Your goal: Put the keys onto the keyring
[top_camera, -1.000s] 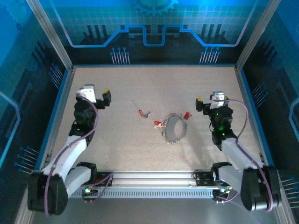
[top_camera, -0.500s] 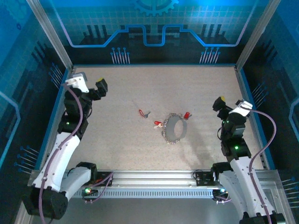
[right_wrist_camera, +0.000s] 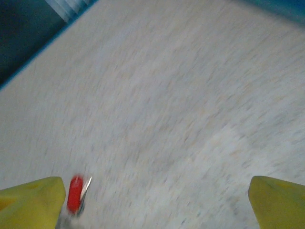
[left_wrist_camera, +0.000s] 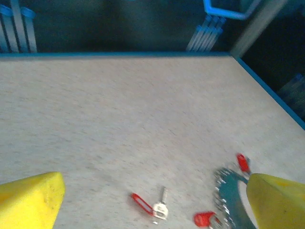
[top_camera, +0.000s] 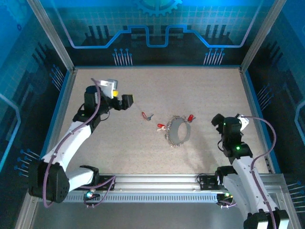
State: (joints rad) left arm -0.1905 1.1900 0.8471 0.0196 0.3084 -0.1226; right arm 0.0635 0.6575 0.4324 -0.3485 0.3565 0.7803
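From above, the speckled beige bench (top_camera: 157, 86) lies inside a blue rim (top_camera: 64, 102). At its middle rests a floppy grey-blue bead-chain keyring (top_camera: 177, 131), lying flat. Three tiny silver keys with red plastic heads lie about it: one (top_camera: 147, 115) apart on its left, one (top_camera: 161, 127) just beside its left edge, one (top_camera: 190, 117) at its upper right. The left jaws hang left of the loose key, away from the rim; the right jaws stand between keyring and right rim. In the left wrist view, yellow fingertips (left_wrist_camera: 28, 200) sit far apart, the left jaws open and holding nothing, and bench runs back to the rim. The right wrist view is blurred: its fingertips (right_wrist_camera: 279, 200) are likewise spread, the right jaws open, a red-headed key (right_wrist_camera: 75, 193) beside one.
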